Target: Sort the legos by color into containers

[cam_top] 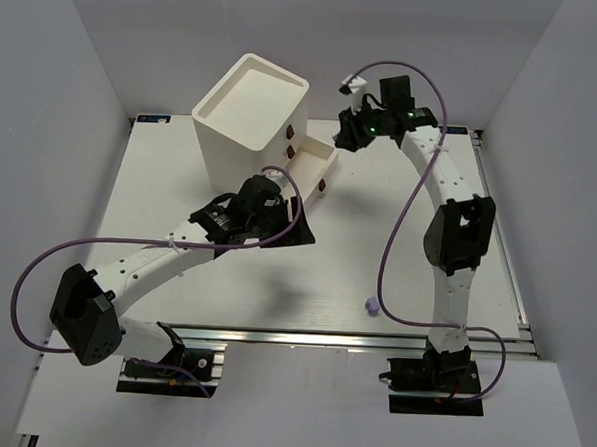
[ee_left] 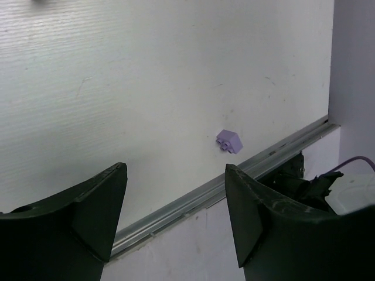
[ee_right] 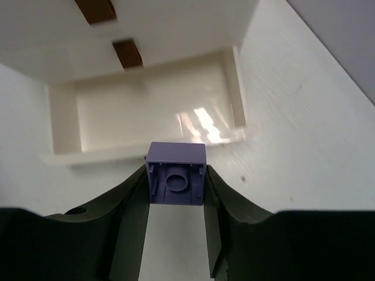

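Note:
My right gripper (ee_right: 176,181) is shut on a light purple lego (ee_right: 176,173) and holds it just in front of the open bottom drawer (ee_right: 146,126) of the white cabinet (cam_top: 249,116). In the top view the right gripper (cam_top: 351,134) hovers to the right of that pulled-out drawer (cam_top: 312,164). A second purple lego (cam_top: 371,306) lies on the table near the front rail; it also shows in the left wrist view (ee_left: 229,141). My left gripper (ee_left: 176,205) is open and empty, and in the top view it (cam_top: 296,223) sits below the drawer. No green legos are in view.
Two upper drawers stay shut, their brown knobs (ee_right: 128,52) showing above the open one. A metal rail (cam_top: 353,339) runs along the table's front edge. White walls enclose the table on three sides.

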